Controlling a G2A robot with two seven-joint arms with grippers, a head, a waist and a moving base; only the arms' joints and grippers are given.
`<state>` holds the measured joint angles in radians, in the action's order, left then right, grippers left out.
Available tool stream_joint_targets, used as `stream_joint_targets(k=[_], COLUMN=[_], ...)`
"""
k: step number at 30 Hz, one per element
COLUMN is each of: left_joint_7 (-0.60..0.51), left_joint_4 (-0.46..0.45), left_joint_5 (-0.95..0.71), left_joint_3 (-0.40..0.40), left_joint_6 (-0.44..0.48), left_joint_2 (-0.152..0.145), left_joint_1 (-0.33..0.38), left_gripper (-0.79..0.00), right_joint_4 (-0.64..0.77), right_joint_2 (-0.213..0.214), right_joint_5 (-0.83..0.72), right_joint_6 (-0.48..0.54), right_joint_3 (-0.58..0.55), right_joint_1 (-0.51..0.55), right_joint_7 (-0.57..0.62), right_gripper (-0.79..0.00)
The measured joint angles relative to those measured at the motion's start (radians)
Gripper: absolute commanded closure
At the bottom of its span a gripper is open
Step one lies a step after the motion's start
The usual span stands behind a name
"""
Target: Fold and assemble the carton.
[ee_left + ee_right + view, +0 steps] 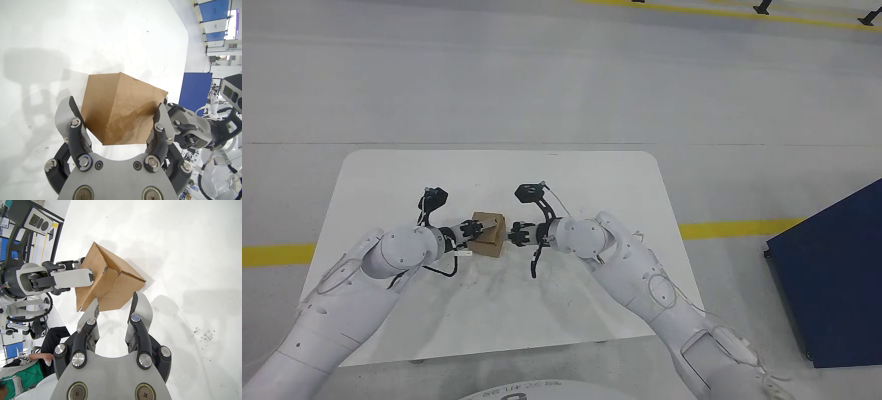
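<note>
Viewing from above, the white table (592, 180) has the brown carton (489, 231) over its middle, between both grippers. The flapped end, its flaps meeting unevenly, faces the right gripper (116, 297). Plain faces and one edge face the left gripper (116, 102). The long axis cannot be determined. The underside is hidden, so contact with the table is unconfirmed. The left fingers (75, 111) clamp the carton from opposite sides. The right fingers (139, 306) are spread, one touching a flap, the other just beside a corner. Scuff marks (205, 335) lie near.
</note>
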<state>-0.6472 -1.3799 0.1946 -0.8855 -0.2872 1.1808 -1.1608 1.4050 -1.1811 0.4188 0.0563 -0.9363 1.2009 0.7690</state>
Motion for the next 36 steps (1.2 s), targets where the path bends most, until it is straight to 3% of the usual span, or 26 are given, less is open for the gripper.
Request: stream_joint_targets(k=[2, 7, 16, 22, 23, 24, 25, 33, 36], left_joint_7=[0.000, -0.001, -0.004, -0.007, -0.008, -0.009, -0.009, -0.013, -0.018], left_joint_4=[0.001, 0.003, 0.006, 0.005, 0.004, 0.004, 0.004, 0.005, 0.010], left_joint_5=[0.000, 0.000, -0.006, -0.008, -0.009, -0.010, -0.012, -0.010, -0.007], left_joint_3=[-0.001, -0.005, -0.020, -0.026, -0.027, -0.029, -0.031, -0.036, -0.035], left_joint_6=[0.001, 0.006, 0.019, 0.025, 0.027, 0.028, 0.030, 0.035, 0.032], left_joint_2=[0.001, 0.002, 0.003, 0.004, 0.004, 0.004, 0.004, 0.006, 0.007], left_joint_1=[0.000, -0.001, -0.006, -0.010, -0.010, -0.011, -0.012, -0.015, -0.014], left_gripper=[-0.699, -0.705, -0.705, -0.723, -0.723, -0.720, -0.720, -0.714, -0.711], right_joint_4=[-0.001, -0.002, -0.004, -0.009, -0.010, -0.011, -0.012, -0.026, -0.030], right_joint_2=[-0.001, 0.000, -0.001, -0.006, -0.006, -0.007, -0.007, -0.015, -0.016], right_joint_5=[-0.004, -0.015, -0.017, -0.014, -0.014, -0.015, -0.016, -0.008, -0.007], right_joint_6=[0.004, 0.020, 0.004, -0.018, -0.018, -0.018, -0.018, -0.072, -0.074], right_joint_3=[0.000, -0.005, -0.009, 0.003, 0.004, 0.004, 0.004, 0.020, 0.021], right_joint_1=[0.000, 0.003, 0.001, -0.009, -0.009, -0.010, -0.010, -0.030, -0.031], right_joint_7=[-0.002, -0.006, -0.005, -0.011, -0.012, -0.012, -0.012, -0.011, -0.015], right_gripper=[-0.499, -0.551, -0.542, -0.588, -0.613, -0.745, -0.785, -0.785, -0.674])
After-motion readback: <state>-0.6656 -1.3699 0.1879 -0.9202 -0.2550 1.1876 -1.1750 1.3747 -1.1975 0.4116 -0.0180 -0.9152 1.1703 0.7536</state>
